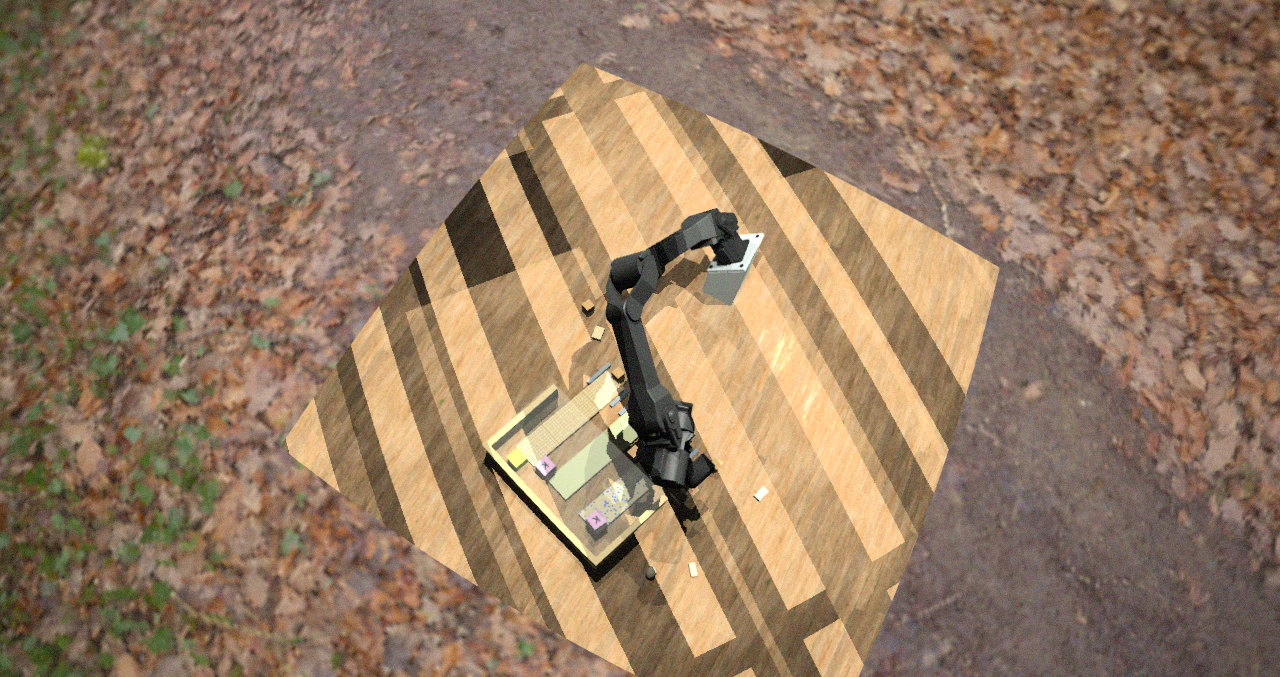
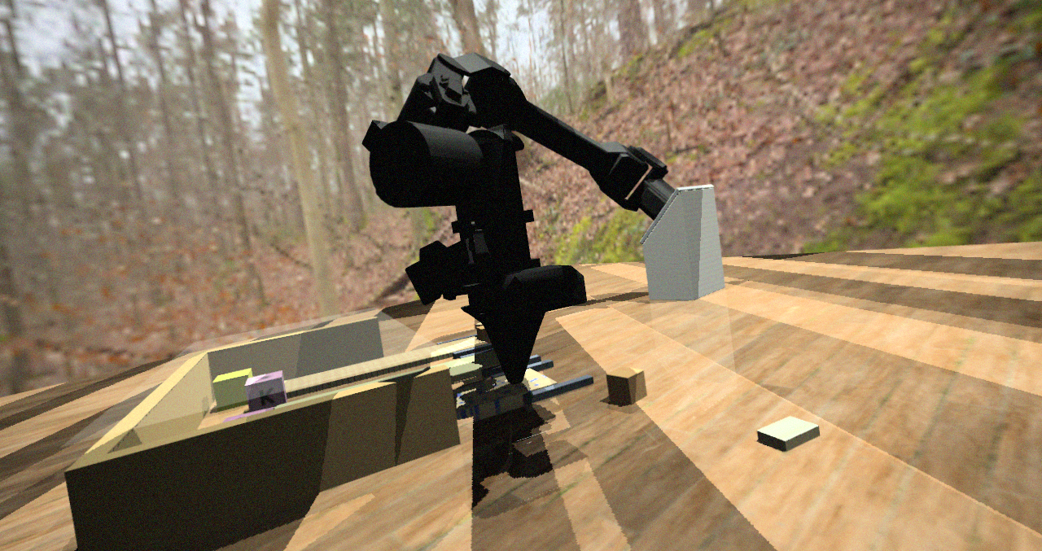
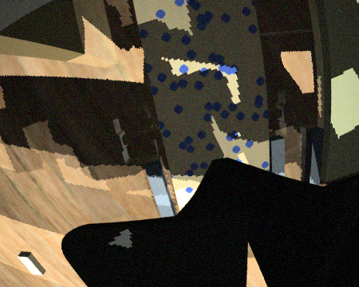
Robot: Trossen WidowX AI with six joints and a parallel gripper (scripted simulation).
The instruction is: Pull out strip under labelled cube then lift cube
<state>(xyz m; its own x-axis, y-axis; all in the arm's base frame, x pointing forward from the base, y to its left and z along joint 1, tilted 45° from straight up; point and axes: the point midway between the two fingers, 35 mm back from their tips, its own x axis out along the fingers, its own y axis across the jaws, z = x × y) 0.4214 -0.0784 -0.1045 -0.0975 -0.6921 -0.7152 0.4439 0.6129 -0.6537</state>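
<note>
An open-ended tray [image 1: 537, 507] [image 2: 218, 460] holds three strips: a checked one [image 1: 572, 413] [image 2: 364, 373], a pale green one [image 1: 581, 467] [image 3: 347, 100] and a blue-dotted one [image 1: 615, 497] [image 3: 203, 100]. A pink marked cube [image 1: 597, 520] rests on the dotted strip. A second pink cube [image 1: 544, 467] [image 2: 265, 390], marked K, sits by a yellow cube [image 1: 517, 456] [image 2: 231, 387] at the tray's closed end. My gripper [image 1: 677, 480] [image 2: 514, 380] [image 3: 220, 166] is shut on nothing. Its tip points down onto the dotted strip's outer end, just outside the tray's open end.
Blue-grey handle bars [image 2: 561, 385] [image 3: 160, 191] stick out from the strips' ends. A brown cube [image 2: 625, 385] and a flat pale block [image 2: 786, 432] [image 1: 760, 493] [image 3: 31, 262] lie to the right. The grey arm pedestal [image 1: 732, 270] [image 2: 683, 245] stands behind. A dark ball [image 1: 650, 573] lies near the tray corner.
</note>
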